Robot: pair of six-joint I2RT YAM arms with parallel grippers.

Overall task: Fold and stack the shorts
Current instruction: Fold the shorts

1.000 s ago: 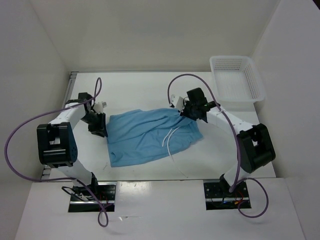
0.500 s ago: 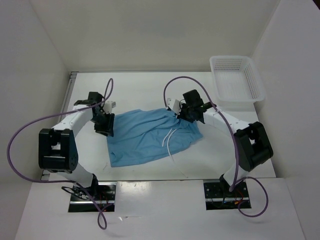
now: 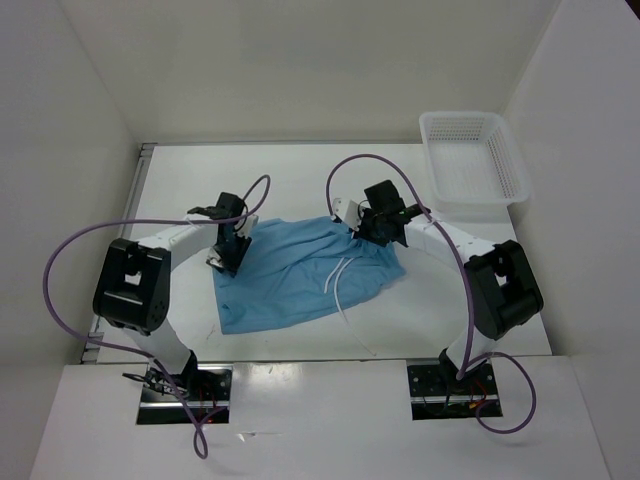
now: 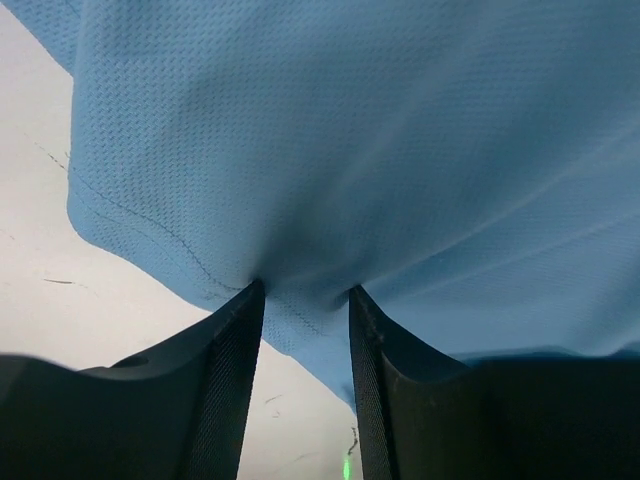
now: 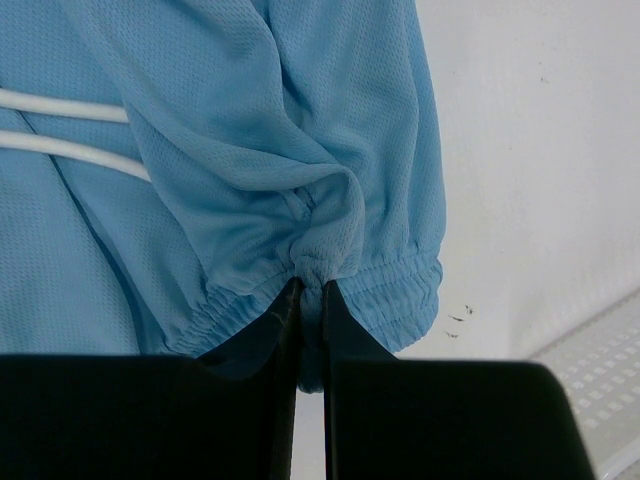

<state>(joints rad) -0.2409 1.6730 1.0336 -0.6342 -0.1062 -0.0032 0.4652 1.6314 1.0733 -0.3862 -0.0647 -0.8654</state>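
Black jaws of the right gripper point(image 5: 310, 288) are pressing almost together, clamping a bunched fold of the gathered waistband point(image 5: 390, 290) of the light blue shorts point(image 5: 230, 130). Just beyond its tips the cloth is puckering upward. Off to one side of the tips, two runs of the white drawstring point(image 5: 60, 125) are lying across the fabric. The left gripper point(image 4: 305, 292) is standing with its jaws apart. A small pucker of the shorts' stitched edge is sitting in the gap between them, with creases fanning away from it. Between the two grippers the shorts are lying spread and rumpled on the white table point(image 3: 300, 175). The right gripper is holding the far waistband corner and the left gripper is sitting at the opposite side edge. Well beyond the right gripper, at the table's far corner, a white mesh basket point(image 3: 475, 118) is sitting.
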